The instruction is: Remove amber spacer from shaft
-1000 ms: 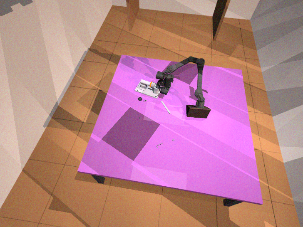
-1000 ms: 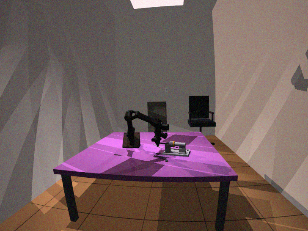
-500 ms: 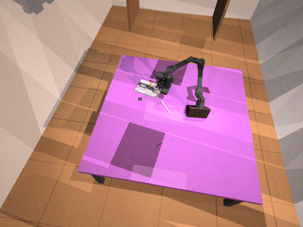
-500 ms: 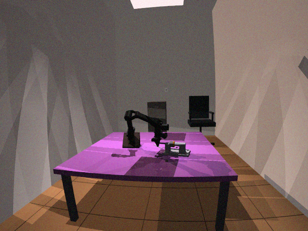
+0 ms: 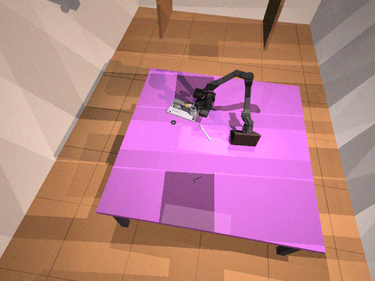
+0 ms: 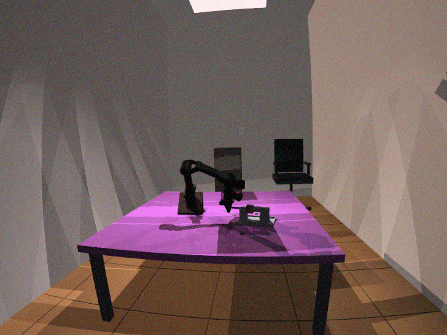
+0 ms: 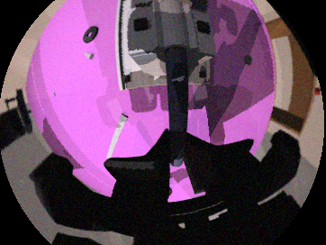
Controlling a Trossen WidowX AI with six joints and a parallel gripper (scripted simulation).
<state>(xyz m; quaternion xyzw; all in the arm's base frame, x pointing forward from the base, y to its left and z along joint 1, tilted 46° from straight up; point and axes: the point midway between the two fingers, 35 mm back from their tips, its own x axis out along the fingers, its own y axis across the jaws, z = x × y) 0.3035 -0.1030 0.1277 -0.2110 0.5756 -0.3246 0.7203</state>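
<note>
My gripper (image 5: 197, 106) (image 6: 228, 210) (image 7: 171, 131) is shut on the dark shaft (image 6: 235, 207) (image 7: 178, 104), near its outer end. The shaft runs level from the fingers into the grey holder on a white base plate (image 5: 181, 115) (image 7: 120, 54). The amber spacer (image 5: 186, 105) (image 6: 252, 208) is up on the shaft line, between the near support (image 5: 193, 109) (image 6: 243, 215) and the grey block (image 5: 178, 102) (image 6: 264, 212) at the far end. It is hidden in the wrist view. Whether it touches the block is too small to tell.
A black ring (image 5: 173, 123) (image 7: 90, 31) and a small pale piece (image 5: 179, 124) (image 7: 89, 56) lie beside the plate. A white bar (image 5: 205, 132) (image 7: 118, 136) lies between the plate and the arm's base (image 5: 245, 138). A dark bolt-like piece (image 5: 197, 178) lies farther off.
</note>
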